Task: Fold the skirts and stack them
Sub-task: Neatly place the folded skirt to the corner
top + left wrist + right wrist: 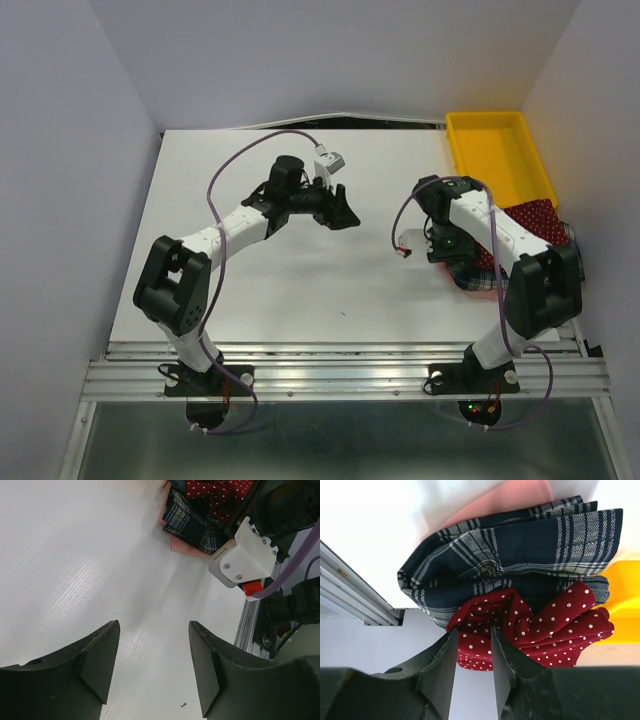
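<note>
The dark red dotted skirt (540, 218) lies bunched on the plaid skirt (480, 280) at the table's right edge. In the right wrist view the red skirt (560, 625) sits against the folded plaid skirt (520, 545). My right gripper (455, 255) is at the pile. Its jaws (474, 630) are narrowly apart, and the red skirt's near edge shows in the gap between the tips. My left gripper (345, 215) is open and empty above the bare table's middle (154, 625). Its view shows both skirts far off, the red one (215, 490) and the plaid one (187, 522).
A yellow plastic tray (495, 150) stands at the back right, just behind the skirts, and it also shows in the right wrist view (625, 590). A pink cloth (505, 500) lies under the plaid skirt. The aluminium rail (340, 375) runs along the near edge. Grey walls enclose the table.
</note>
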`<state>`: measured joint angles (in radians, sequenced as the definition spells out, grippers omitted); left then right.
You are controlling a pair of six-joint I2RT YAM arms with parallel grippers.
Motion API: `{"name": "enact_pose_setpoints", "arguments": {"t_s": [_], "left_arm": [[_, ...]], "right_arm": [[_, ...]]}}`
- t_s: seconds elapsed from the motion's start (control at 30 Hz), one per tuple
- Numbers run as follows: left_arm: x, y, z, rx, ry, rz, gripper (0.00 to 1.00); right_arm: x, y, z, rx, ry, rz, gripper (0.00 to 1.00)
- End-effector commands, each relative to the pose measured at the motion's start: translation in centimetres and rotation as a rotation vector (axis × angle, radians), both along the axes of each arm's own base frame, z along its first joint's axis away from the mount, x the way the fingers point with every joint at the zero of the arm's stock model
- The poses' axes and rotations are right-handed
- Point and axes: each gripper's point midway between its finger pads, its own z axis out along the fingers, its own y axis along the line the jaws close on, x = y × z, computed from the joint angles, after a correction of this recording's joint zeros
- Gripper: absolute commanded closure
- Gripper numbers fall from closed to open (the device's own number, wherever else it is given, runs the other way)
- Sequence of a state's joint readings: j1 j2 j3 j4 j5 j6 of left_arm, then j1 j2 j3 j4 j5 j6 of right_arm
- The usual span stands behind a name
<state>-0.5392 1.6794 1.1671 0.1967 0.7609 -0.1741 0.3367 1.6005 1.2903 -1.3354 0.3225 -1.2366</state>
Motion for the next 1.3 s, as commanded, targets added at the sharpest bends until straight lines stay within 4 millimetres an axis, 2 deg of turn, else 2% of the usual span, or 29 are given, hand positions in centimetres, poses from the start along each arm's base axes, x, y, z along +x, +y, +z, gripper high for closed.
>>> {"name": "enact_pose_setpoints", "arguments": {"t_s": [0.0, 0.2, 0.4, 0.77, 1.07, 1.27], "left_arm": [[0.8, 0.6, 1.3, -0.043, -0.007, 0.006, 0.32], [1.8, 1.2, 1.0, -0.061, 0.036, 0.031, 0.32], [1.9, 1.4, 0.7, -0.06, 0.041, 0.036, 0.32], [1.8, 1.7, 0.1, -0.056, 0.063, 0.045, 0.32], [1.5, 2.2, -0.2, -0.051, 0.068, 0.052, 0.32], [1.5, 2.2, 0.1, -0.055, 0.063, 0.051, 0.32]], "right_arm": [[-0.4, -1.1, 1.4, -0.11, 0.02, 0.051, 0.62], [-1.6, -1.3, 0.9, -0.132, 0.045, 0.083, 0.62], [-3.3, -1.9, -0.2, -0.149, 0.088, 0.066, 0.62], [-2.9, -1.8, -1.4, -0.18, 0.141, 0.05, 0.63], [-2.7, -2.4, -1.2, -0.223, 0.134, 0.056, 0.7], [-3.3, -3.6, -0.9, -0.292, 0.144, 0.08, 0.8]]}}
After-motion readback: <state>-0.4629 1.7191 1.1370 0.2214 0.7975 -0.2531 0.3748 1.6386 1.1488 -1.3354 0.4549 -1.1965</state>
